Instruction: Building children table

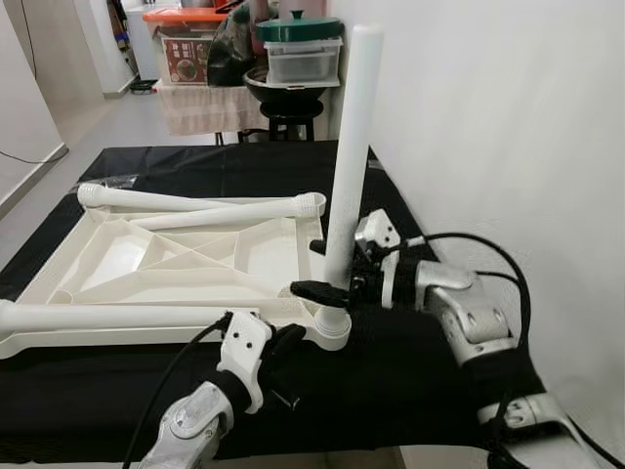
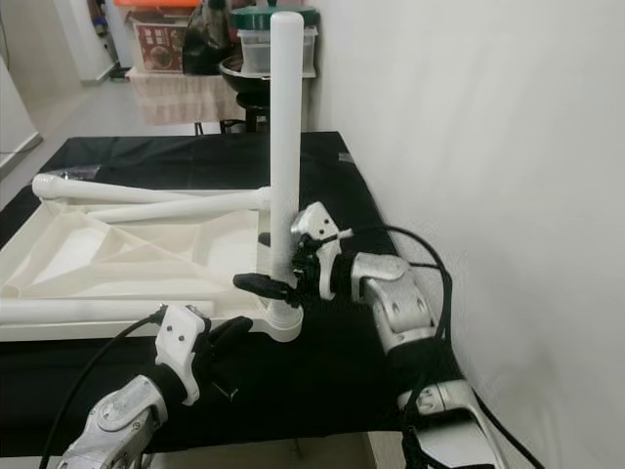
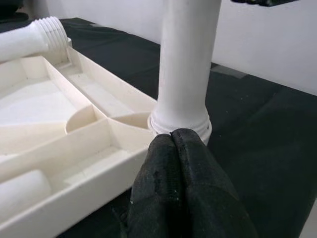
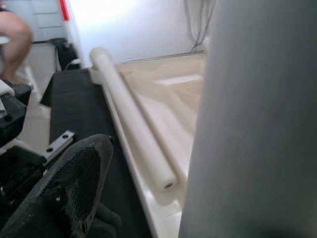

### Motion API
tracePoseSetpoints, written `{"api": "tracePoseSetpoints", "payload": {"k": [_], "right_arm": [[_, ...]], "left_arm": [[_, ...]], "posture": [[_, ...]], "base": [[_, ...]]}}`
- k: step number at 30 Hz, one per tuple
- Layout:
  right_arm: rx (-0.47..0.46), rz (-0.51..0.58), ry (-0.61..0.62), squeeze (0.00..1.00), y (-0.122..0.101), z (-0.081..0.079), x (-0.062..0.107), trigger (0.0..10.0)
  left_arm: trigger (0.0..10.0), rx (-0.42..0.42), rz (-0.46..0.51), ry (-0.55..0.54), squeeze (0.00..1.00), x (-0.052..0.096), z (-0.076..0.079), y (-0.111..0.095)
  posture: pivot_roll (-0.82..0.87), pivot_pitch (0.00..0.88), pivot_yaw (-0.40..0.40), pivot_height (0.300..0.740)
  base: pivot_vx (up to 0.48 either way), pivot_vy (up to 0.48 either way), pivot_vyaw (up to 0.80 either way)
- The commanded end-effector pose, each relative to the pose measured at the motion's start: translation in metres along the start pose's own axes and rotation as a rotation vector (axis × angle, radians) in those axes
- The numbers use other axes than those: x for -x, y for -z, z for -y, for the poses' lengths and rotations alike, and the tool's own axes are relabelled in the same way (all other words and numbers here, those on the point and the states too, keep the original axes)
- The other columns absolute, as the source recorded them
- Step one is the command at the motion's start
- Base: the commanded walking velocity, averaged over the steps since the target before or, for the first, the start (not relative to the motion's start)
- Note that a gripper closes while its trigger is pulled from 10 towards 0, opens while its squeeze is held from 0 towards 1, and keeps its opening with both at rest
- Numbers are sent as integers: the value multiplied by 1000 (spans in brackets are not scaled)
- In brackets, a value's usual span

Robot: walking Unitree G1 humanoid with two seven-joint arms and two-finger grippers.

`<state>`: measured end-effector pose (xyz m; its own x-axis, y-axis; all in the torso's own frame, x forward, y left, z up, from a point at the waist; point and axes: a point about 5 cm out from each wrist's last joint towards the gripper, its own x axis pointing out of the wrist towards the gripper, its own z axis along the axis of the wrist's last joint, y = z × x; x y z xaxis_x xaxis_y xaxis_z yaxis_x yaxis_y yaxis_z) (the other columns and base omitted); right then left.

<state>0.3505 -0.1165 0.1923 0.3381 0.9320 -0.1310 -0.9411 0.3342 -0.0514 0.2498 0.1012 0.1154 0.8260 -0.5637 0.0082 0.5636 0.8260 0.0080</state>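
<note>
Down by the near corner of the upside-down table top (image 1: 186, 259), my left gripper (image 1: 289, 341) has its fingers pinched together, empty, tips just short of the base of the standing leg (image 1: 349, 156). My right gripper (image 1: 332, 269) is open around that leg low down, a finger on each side. One leg is up in its corner hole. Three more legs (image 1: 210, 207) lie on the table top, so I think most of the job is left.

Open black bench (image 1: 195, 161) is left behind the upturned tabletop (image 1: 176, 259), and more to its right beside the wall (image 1: 488, 127). Passage over the tray is barred by the upright leg (image 1: 347, 166) at its near right corner and three loose legs (image 1: 195, 202) laid across it.
</note>
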Motion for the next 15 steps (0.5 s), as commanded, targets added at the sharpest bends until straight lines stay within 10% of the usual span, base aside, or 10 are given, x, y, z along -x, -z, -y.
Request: {"api": "tracePoseSetpoints", "payload": {"k": [1,2,15], "right_arm": [[0,11,-8,0,0,4,2,9059],[-7,17,5,0,-1,7,3,0],[-5,7,50,0,9,12,9,0]], "left_arm": [[10000,7,-5,1,0,0,0,2],[10000,8,-5,1,0,0,1,3],[10000,15,-6,6,0,1,1,3]], "posture": [[44,0,-43,740],[44,0,-43,740],[42,0,-40,740]], "base": [[0,0,0],[0,0,0],[0,0,0]]}}
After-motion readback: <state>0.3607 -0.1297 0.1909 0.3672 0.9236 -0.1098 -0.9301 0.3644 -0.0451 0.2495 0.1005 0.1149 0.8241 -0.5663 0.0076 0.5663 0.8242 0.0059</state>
